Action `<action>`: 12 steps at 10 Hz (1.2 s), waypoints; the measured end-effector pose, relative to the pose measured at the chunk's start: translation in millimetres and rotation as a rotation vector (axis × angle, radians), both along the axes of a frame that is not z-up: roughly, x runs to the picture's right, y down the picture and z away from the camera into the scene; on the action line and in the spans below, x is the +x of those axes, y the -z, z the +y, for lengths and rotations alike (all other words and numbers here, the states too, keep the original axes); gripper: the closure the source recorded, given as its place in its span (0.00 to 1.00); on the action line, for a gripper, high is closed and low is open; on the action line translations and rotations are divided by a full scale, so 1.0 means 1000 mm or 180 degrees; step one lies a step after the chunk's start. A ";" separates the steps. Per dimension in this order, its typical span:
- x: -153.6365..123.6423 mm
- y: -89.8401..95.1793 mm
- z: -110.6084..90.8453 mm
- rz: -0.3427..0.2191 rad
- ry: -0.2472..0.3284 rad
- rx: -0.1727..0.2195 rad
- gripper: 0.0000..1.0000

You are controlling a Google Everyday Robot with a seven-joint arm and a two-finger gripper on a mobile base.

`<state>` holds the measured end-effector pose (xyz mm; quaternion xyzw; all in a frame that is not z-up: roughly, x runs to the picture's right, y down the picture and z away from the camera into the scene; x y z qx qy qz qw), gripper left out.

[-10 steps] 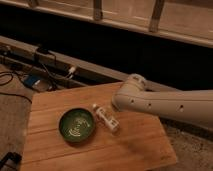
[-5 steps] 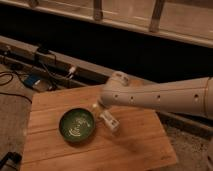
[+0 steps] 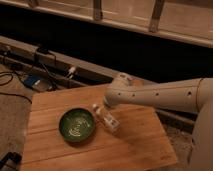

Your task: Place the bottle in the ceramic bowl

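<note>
The bottle (image 3: 106,119), small and whitish with a pale label, lies on its side on the wooden table (image 3: 135,140), its cap end pointing toward the bowl's upper right rim. The ceramic bowl (image 3: 76,124), dark green with pale swirls inside, sits just left of the bottle and holds nothing. My pale arm (image 3: 165,96) reaches in from the right. The gripper (image 3: 107,103) at its end hangs just above and behind the bottle, seen end-on against the arm.
Cables and a blue box (image 3: 33,81) lie on the floor beyond the table's far left corner. A low rail (image 3: 75,67) runs behind the table. The table's right edge (image 3: 167,142) is under the arm.
The arm's end has swung left from the table's right side to just above the bottle. The bottle and the bowl have not moved.
</note>
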<state>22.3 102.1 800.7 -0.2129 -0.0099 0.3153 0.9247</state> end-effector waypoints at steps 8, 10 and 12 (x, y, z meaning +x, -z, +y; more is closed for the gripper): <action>-0.004 0.009 0.036 -0.0054 0.0182 -0.0207 0.20; -0.004 0.009 0.036 -0.0053 0.0181 -0.0206 0.20; -0.005 0.005 0.035 -0.0025 0.0186 -0.0234 0.20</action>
